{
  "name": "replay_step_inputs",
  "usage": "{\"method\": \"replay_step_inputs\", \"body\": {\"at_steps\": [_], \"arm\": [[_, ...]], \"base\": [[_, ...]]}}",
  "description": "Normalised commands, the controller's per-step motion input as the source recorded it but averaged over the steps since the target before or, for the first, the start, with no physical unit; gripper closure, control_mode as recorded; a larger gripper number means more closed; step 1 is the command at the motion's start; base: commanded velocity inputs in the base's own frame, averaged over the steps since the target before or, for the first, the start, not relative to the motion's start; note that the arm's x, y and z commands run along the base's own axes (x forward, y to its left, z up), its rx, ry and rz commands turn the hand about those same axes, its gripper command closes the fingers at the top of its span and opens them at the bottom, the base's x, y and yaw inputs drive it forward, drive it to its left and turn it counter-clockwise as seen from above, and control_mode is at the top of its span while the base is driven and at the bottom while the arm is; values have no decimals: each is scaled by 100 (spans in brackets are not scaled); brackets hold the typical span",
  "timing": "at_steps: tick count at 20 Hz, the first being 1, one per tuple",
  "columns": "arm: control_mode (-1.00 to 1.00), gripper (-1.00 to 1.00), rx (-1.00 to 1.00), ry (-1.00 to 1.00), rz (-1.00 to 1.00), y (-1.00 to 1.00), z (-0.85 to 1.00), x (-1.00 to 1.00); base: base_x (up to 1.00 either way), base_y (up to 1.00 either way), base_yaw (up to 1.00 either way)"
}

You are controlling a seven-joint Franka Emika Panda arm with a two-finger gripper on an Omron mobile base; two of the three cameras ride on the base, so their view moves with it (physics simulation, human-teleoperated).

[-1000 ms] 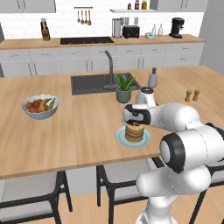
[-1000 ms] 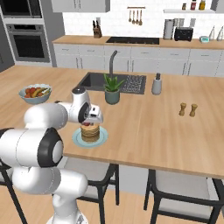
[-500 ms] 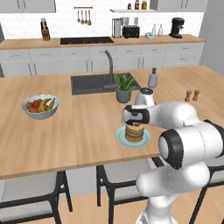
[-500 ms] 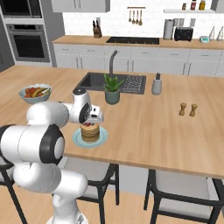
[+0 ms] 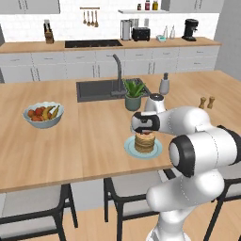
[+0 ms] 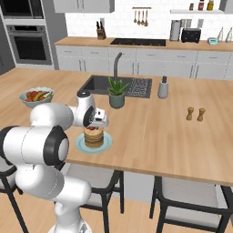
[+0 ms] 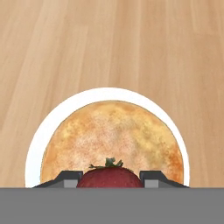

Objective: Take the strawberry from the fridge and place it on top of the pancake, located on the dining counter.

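Placement is the step in hand: the white arm's two-finger gripper point(image 7: 111, 179) is hovering directly above the short stack of tan-brown round pancake point(image 7: 113, 140) discs, its dark fingertips point(image 7: 68, 178) pinching the small bright red strawberry point(image 7: 110, 176) with its green leafy cap between them. In the hand view the fruit is sitting over about the middle of the pancake top (whether it is already touching the top disc cannot be told from here).

The pancake point(image 5: 144, 141) is resting on its pale blue-green round plate point(image 5: 129, 148), which is lying on the long light-wood dining counter point(image 5: 89, 146), near the counter's front edge and just in front of the small potted green plant point(image 5: 133, 94) beside the dark sink point(image 5: 96, 89). In the right base view the gripper point(image 6: 94, 128) is hanging right over the pancake point(image 6: 93, 138), with a speck of red point(image 6: 93, 129) showing at the stack's top.

Judging from this, the next move is calling for a small descent if need be, and then spreading the jaws so the fruit is settling without rolling off.

No brand, label or legible writing is appearing anywhere.
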Motion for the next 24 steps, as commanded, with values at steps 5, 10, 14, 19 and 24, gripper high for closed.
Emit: {"method": "replay_step_inputs", "body": {"at_steps": [5, 10, 14, 19, 24], "arm": [[-100, 100, 0, 0, 0, -3, 0, 0], [-100, 100, 0, 0, 0, 0, 0, 0], [-100, -100, 0, 0, 0, 0, 0, 0], [-100, -100, 0, 0, 0, 0, 0, 0], [-100, -100, 0, 0, 0, 0, 0, 0]], "base": [[0, 0, 0], [0, 0, 0], [0, 0, 0], [0, 0, 0], [0, 0, 0]]}}
